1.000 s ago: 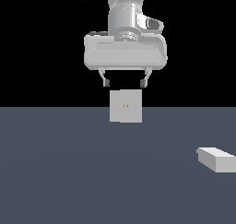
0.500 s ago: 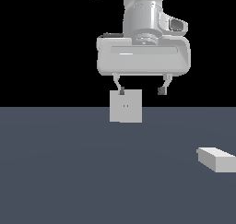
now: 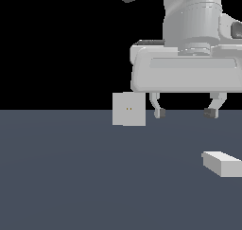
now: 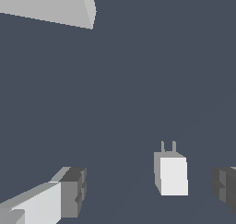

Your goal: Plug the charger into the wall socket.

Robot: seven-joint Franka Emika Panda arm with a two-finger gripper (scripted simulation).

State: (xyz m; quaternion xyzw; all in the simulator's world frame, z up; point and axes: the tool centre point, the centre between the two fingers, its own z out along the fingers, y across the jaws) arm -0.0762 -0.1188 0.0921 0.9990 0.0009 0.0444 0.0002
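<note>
The charger (image 3: 222, 163), a light grey elongated block, lies on the dark floor at the exterior view's right. In the wrist view the charger (image 4: 173, 173) shows two thin prongs at one end and lies between my fingertips, nearer one of them. The wall socket (image 3: 128, 109), an upright grey square plate with two tiny yellowish holes, stands at the far middle; its edge shows in the wrist view (image 4: 50, 5). My gripper (image 3: 185, 113) is open and empty, hanging above the floor to the right of the socket and above and left of the charger.
The dark grey floor (image 3: 71, 177) spreads across the lower half of the exterior view, black background behind. No other objects show.
My gripper has moved toward the exterior view's right and closer to the camera, from in front of the socket to beside it, uncovering the plate. The charger and socket have not moved.
</note>
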